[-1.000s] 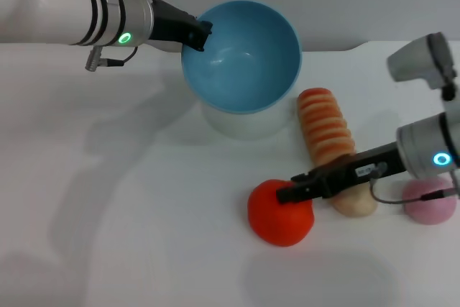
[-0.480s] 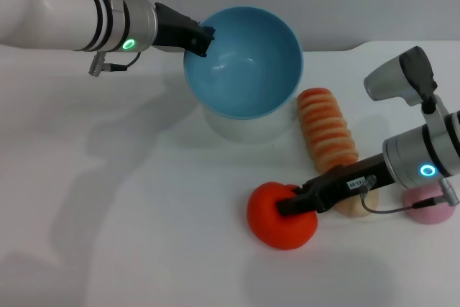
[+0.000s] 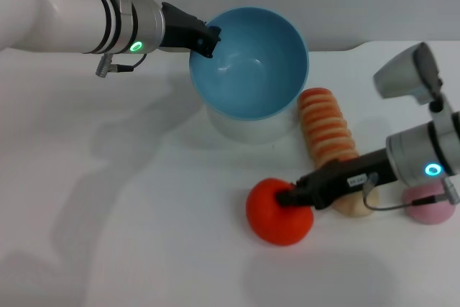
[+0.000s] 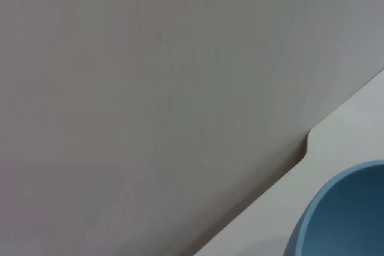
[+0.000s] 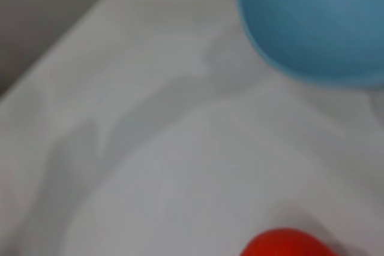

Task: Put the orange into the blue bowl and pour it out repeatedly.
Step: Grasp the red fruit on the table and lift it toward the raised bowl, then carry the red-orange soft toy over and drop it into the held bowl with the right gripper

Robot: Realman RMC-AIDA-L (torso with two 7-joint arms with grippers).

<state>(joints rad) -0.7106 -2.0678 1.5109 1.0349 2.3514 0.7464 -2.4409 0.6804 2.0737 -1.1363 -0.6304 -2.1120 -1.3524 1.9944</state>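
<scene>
Pick-up step judged in hand. Orange (image 3: 279,211) on desk (image 3: 144,235), near side of bowl (image 3: 249,62). Right tool (image 3: 285,197) pressed on orange top, closure cannot be told. Bowl rim clamped by left tool (image 3: 206,39), bowl held tilted. Next: orange to be lifted, carried over bowl.

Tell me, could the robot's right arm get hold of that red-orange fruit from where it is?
Probably yes. The right gripper is already on top of the orange, with nothing between them. The bread loaf and pink ball lie behind the arm, out of the way.
</scene>
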